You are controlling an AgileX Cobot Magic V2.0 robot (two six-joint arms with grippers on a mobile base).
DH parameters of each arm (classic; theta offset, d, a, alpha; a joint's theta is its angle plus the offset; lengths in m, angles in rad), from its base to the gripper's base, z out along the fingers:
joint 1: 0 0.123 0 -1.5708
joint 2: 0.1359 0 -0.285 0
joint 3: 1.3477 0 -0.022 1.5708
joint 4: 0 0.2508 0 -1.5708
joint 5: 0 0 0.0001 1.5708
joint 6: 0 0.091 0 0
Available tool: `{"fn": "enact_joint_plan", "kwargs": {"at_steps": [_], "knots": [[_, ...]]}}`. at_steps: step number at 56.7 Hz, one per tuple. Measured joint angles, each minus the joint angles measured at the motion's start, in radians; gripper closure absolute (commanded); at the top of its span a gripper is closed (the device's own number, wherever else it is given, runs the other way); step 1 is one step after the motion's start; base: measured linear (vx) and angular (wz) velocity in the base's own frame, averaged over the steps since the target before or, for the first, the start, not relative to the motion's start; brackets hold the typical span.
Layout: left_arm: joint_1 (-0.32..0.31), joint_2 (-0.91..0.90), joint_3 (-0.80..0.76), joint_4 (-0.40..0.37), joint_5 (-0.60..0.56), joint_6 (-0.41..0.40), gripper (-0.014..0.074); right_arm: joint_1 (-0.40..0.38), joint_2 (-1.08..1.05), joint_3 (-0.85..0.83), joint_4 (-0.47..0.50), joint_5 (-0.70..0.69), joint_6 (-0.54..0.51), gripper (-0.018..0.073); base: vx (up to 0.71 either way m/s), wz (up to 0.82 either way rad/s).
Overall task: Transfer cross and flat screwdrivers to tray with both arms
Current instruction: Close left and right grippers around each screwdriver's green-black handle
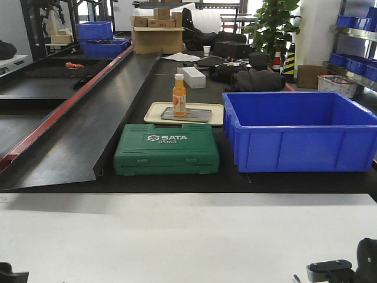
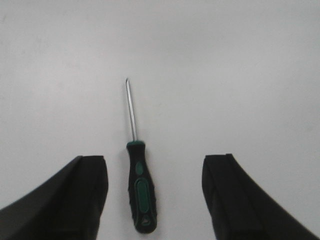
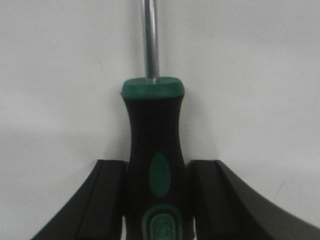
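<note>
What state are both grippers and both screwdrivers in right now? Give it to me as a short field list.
left gripper: open, one finger on each side of the handle, neither touching it
left arm's screwdriver: lying flat on the white table, shaft pointing away from the gripper
right gripper: shut on the handle
right arm's screwdriver: black-and-green handle clamped between both fingers, shaft pointing away
right arm's screwdriver lifted or resting: cannot tell
tip types, cross or flat: cannot tell

Bright, even light, soft shadows; both wrist views slightly blurred, perhaps overexposed.
</note>
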Motion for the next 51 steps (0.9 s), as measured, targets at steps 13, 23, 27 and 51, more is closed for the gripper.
{"fn": "enact_joint_plan", "kwargs": {"at_steps": [13,23,27,51], "knots": [[0.000,0.216,0.000,0.047,0.002,-0.052,0.0056,0.000,0.000,0.000,0.034,-0.001,-0.001,0.0571,0.00,0.00],[0.000,0.388,0.000,0.047,-0.031,-0.053,0.0056,0.000,0.000,-0.002,0.039,-0.001,-0.001,0.0571,0.00,0.00],[0.000,0.446,-0.001,0.047,-0.052,-0.053,0.0056,0.000,0.000,-0.004,0.042,0.001,-0.001,0.0571,0.00,0.00],[0.000,0.664,-0.003,0.047,-0.161,-0.053,0.0056,0.000,0.000,-0.005,0.051,0.002,-0.001,0.0568,0.00,0.00]]}}
